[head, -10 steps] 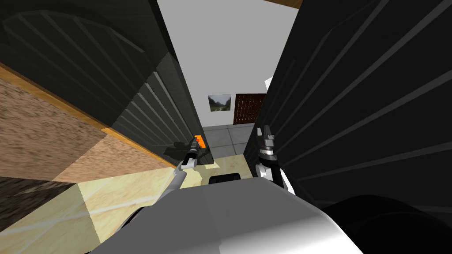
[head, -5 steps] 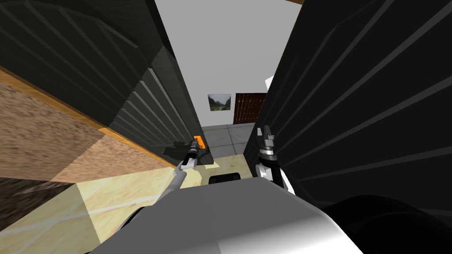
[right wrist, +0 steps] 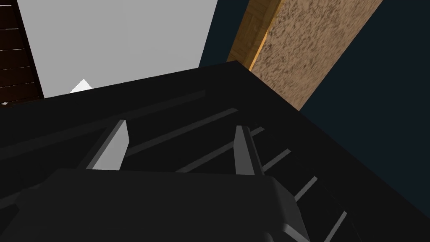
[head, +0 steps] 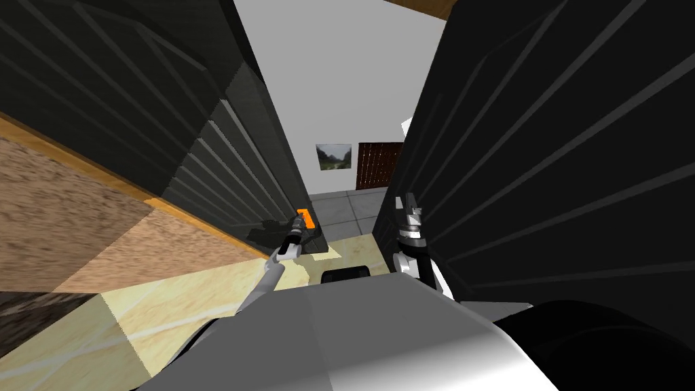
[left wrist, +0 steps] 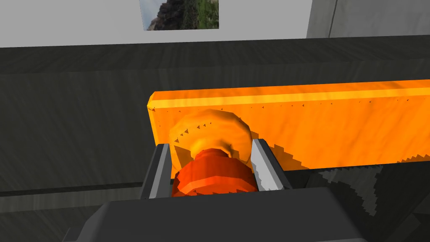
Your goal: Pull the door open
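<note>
A dark panelled door (head: pixel 231 170) stands ajar on my left. Near its free edge it carries an orange handle (head: pixel 309 218). The left wrist view shows a round orange knob (left wrist: pixel 212 132) on a long orange plate (left wrist: pixel 336 126). My left gripper (left wrist: pixel 212 145) is shut on the knob, its fingers (left wrist: pixel 262 161) pressing the knob's sides. In the head view that gripper (head: pixel 303 221) is at the door's edge. My right gripper (head: pixel 409 203) is raised beside a second dark panelled surface (head: pixel 543 170). Its fingers (right wrist: pixel 115 145) are open with nothing between them.
Through the gap between the two dark surfaces I see a grey tiled floor (head: pixel 353 203), a white wall with a landscape picture (head: pixel 334 155) and a dark brown slatted door (head: pixel 377 165). Pale wooden floor (head: pixel 203 299) lies under me. A brown speckled wall (head: pixel 61 224) is on my left.
The whole head view has shifted a little to the left, and the gap between the dark surfaces looks about the same. My left gripper stays shut on the knob.
</note>
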Robot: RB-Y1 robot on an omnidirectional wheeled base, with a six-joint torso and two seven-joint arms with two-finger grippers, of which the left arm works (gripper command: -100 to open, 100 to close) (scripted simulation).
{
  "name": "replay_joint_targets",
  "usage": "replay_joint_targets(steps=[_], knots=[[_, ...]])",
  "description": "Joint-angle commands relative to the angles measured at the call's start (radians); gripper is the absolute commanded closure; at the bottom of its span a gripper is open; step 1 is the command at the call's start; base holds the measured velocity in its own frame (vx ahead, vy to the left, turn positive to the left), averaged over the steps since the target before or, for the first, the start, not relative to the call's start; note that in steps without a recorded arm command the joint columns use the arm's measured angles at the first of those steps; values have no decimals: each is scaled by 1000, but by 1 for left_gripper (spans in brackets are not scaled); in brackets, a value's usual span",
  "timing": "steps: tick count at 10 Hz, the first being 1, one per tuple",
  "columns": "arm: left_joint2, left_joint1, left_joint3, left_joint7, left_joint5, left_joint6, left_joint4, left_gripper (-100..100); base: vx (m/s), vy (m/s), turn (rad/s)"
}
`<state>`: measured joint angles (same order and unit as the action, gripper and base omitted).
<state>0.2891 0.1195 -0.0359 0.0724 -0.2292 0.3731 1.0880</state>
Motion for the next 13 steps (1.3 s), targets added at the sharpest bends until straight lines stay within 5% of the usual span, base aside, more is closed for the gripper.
replay_joint_targets(steps=[1,8,10,13], knots=[[19,-13,-20,20,-3,4,7,100,-211,113,-203],[131,-36,-107,124,-25,40,15,100,-223,139,-225],[131,-36,-110,124,-25,38,20,100,-182,71,-104],[172,-62,-152,157,-30,60,42,100,-187,80,-117]])
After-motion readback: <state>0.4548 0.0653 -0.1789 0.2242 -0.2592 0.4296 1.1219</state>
